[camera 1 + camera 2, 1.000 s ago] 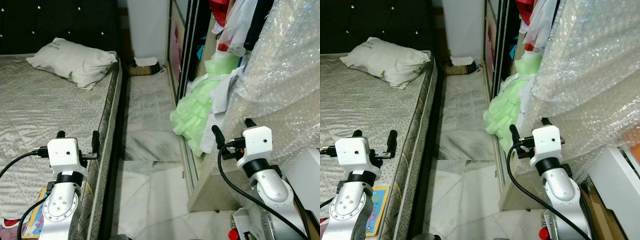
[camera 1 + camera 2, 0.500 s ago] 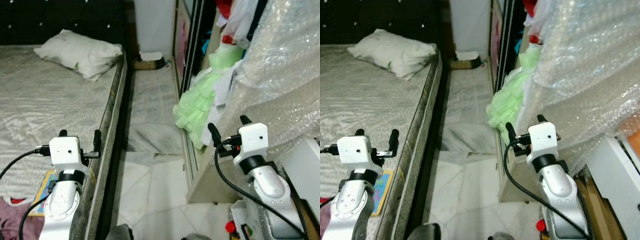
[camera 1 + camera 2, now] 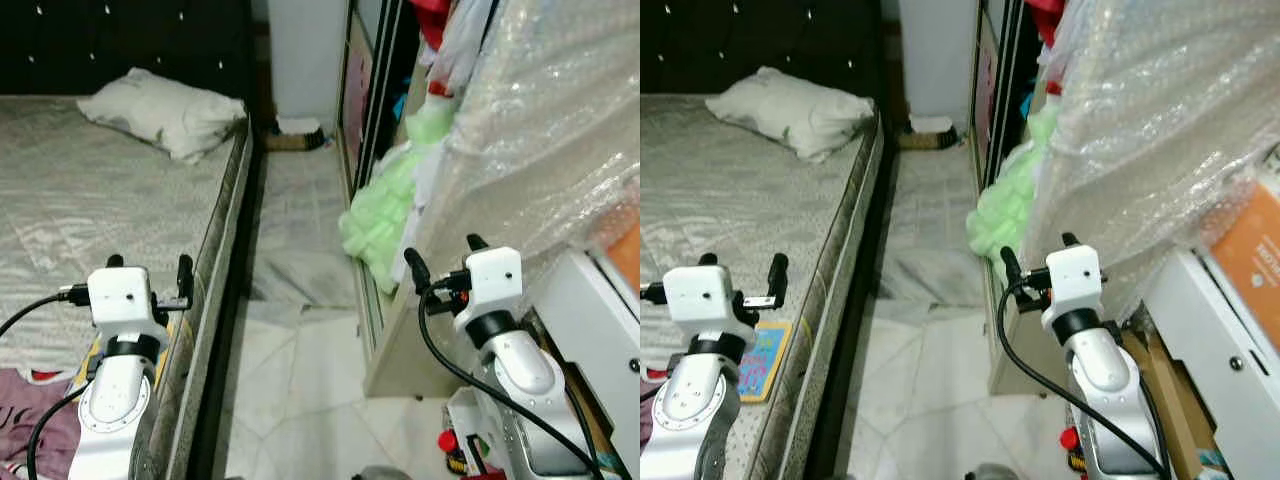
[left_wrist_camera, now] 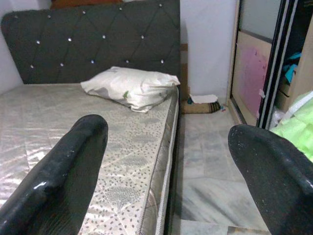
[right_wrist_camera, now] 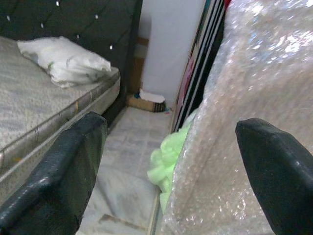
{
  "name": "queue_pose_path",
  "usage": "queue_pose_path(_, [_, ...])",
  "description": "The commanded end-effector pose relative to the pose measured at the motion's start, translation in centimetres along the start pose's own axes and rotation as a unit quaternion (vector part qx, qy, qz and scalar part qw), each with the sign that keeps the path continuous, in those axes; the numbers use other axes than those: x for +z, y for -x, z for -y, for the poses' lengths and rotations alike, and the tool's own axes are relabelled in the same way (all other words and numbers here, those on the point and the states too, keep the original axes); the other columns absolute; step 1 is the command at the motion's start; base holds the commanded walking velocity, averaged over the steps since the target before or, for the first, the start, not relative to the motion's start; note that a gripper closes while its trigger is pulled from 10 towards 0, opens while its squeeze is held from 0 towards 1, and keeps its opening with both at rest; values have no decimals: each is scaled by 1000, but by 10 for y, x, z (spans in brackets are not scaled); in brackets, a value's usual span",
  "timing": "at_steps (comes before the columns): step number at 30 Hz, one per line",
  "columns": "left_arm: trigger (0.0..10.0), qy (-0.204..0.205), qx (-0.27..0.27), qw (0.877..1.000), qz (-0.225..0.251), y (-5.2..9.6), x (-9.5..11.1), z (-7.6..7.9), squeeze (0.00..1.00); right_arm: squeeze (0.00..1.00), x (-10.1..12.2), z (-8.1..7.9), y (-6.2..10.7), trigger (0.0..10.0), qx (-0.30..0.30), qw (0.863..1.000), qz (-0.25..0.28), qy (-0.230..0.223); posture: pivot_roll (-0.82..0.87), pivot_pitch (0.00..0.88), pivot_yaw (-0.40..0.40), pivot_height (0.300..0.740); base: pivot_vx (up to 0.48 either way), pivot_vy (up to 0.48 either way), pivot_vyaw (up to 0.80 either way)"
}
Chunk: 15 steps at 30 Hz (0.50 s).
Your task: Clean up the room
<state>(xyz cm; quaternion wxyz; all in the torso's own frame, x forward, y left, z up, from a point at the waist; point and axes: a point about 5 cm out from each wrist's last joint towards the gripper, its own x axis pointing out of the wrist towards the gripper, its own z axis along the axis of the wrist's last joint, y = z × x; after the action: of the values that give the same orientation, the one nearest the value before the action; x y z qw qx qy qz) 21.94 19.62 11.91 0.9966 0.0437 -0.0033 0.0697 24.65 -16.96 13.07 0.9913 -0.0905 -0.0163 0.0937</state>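
A bed (image 3: pixel 90 200) with a grey patterned cover lies on the left, a white pillow (image 3: pixel 165 105) at its head. A pale green garment (image 3: pixel 385 215) hangs out of the open wardrobe (image 3: pixel 375 90) above the marble floor (image 3: pixel 300 260). A colourful flat book (image 3: pixel 765 347) and a purple cloth (image 3: pixel 30 400) lie at the bed's near edge. My left gripper (image 3: pixel 150 263) is open over the bed's edge, with nothing in it. My right gripper (image 3: pixel 441 249) is open by the wardrobe's base, close to the green garment and apart from it.
A large thing wrapped in bubble wrap (image 3: pixel 540 130) rises on the right, over a white cabinet (image 3: pixel 595 330) and an orange box (image 3: pixel 1250 240). A brown and white item (image 3: pixel 295 130) lies at the aisle's far end by the wall. The aisle between bed and wardrobe is narrow.
The whole picture has shifted, so the camera moved: more of the white cabinet and the orange box show on the right. Both grippers keep the same open pose.
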Motion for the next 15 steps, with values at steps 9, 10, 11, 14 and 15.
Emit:
queue_pose_path(9, [10000, 40, 9, 999, 21, -1, 8, 1, 0, 0, 6, -2, -9, 10000, -3, 1000, -2, -20, -78, 0, -2, 740, 0, 0, 99])
queue_pose_path(10, [10000, 30, 4, 999, 26, 1, 9, 2, 0, 0, 6, -4, -10, 10000, 2, 1000, 0, -22, -78, 0, -1, 740, 0, 0, 800])
queue_pose_path(11, [10000, 27, 2, 999, 28, 1, 9, 2, 0, 0, 7, -5, -10, 10000, 4, 1000, 0, -23, -77, 0, 1, 740, 0, 0, 800])
queue_pose_path(14, [10000, 23, 2, 999, 34, 1, 11, 3, 0, 0, 7, -6, -13, 10000, 11, 999, 2, -32, -77, 0, 2, 740, 0, 0, 800])
queue_pose_path(15, [10000, 25, 2, 999, 37, 0, 12, 3, 0, 0, 7, -7, -14, 10000, 17, 999, 3, -34, -76, 0, 3, 740, 0, 0, 800])
